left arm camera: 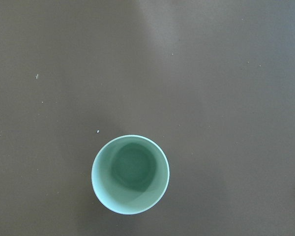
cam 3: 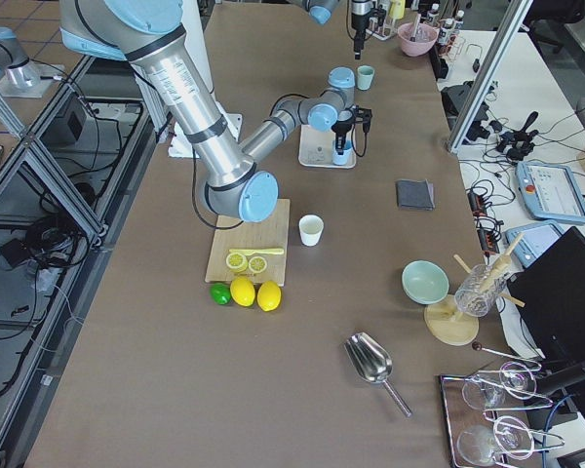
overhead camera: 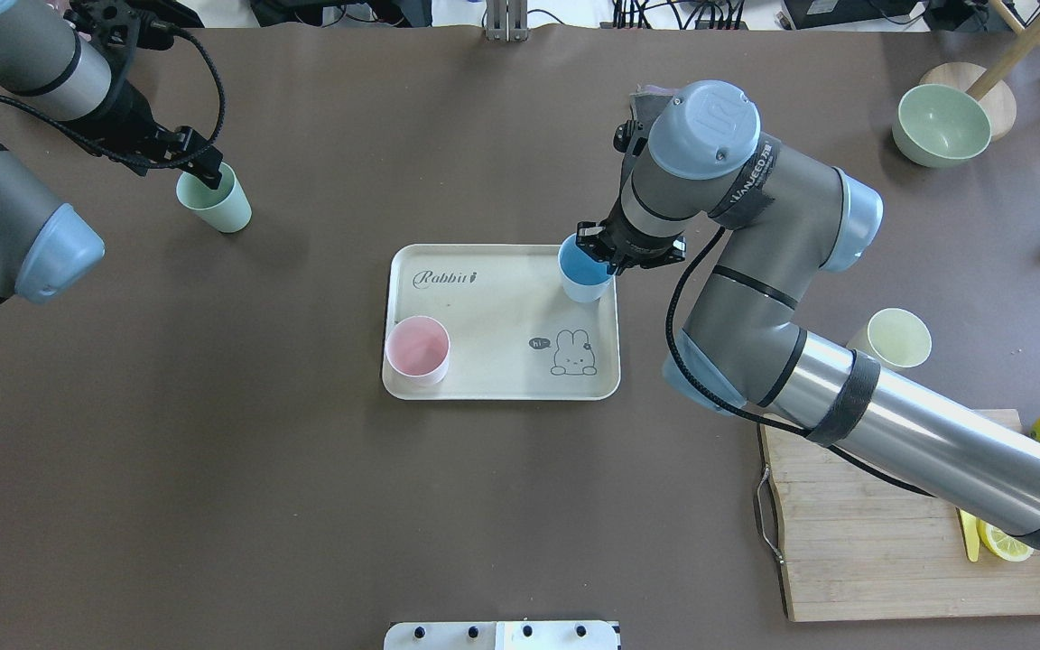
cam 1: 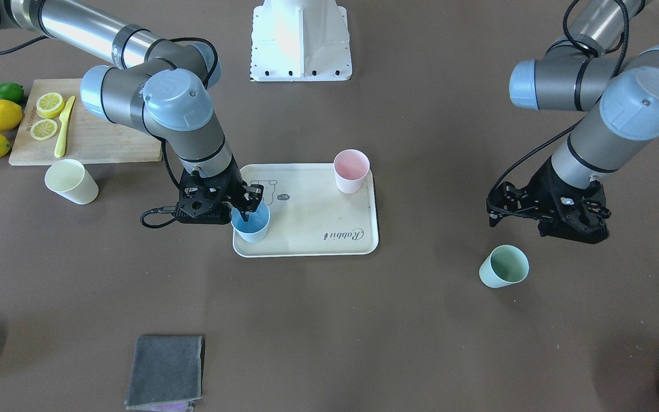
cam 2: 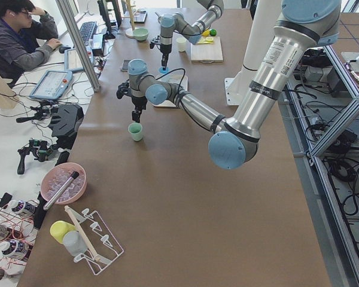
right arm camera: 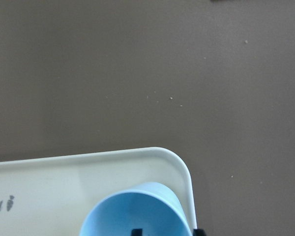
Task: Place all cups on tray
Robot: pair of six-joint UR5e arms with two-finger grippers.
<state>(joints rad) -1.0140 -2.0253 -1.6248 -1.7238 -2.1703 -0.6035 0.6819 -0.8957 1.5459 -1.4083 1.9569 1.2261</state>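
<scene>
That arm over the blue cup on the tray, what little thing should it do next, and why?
Probably open and lift straight up. The right gripper straddles the rim of the blue cup, which appears to stand upright on the tray near one corner, so its delivery looks finished. The pink cup is also on the tray, while the yellow cup beside the cutting board waits on that arm's side.

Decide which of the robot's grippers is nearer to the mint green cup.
Left. The left gripper hangs just above the mint green cup, apart from it. The right gripper is far off at the blue cup on the tray.
</scene>
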